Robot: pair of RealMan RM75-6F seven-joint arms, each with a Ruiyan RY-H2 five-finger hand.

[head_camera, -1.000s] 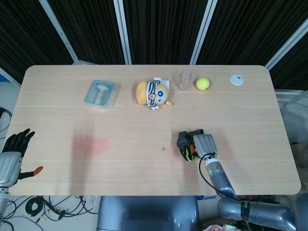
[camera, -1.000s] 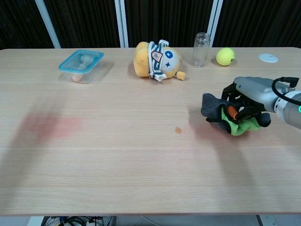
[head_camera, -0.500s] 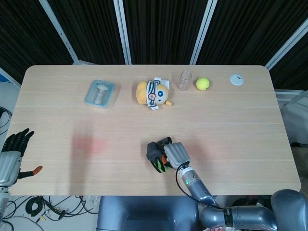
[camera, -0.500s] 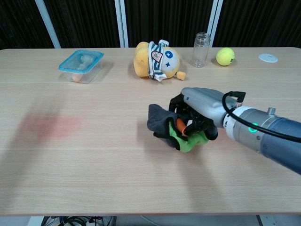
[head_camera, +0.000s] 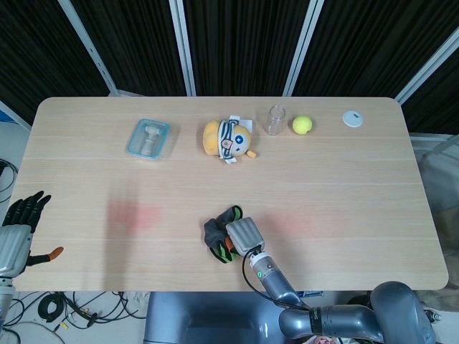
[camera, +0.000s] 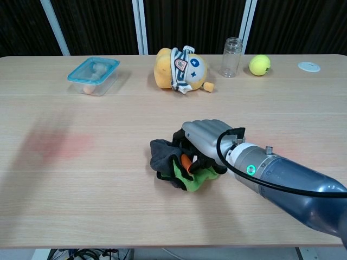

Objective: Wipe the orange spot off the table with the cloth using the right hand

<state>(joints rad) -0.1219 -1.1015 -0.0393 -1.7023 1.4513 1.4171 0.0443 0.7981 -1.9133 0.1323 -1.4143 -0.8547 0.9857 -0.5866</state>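
Note:
A crumpled dark grey and green cloth (head_camera: pixel 216 233) (camera: pixel 169 160) lies on the light wooden table (head_camera: pixel 344 179) near its front edge, left of centre. My right hand (head_camera: pixel 244 234) (camera: pixel 205 140) presses down on the cloth with its fingers curled over it. No orange spot shows on the table; the place where it was lies under or beside the cloth and hand. My left hand (head_camera: pixel 18 229) hangs off the table's left edge, fingers apart, holding nothing; the chest view does not show it.
Along the back stand a lidded blue container (head_camera: pixel 148 138), a yellow plush toy (head_camera: pixel 228 139), a clear jar (head_camera: pixel 275 120), a yellow ball (head_camera: pixel 302 125) and a white disc (head_camera: pixel 352 118). A faint reddish patch (head_camera: pixel 133 214) marks the table's left side.
My right hand has slid the cloth leftward across the table, over the place where the orange spot lay. The spot no longer shows. The left hand has not moved.

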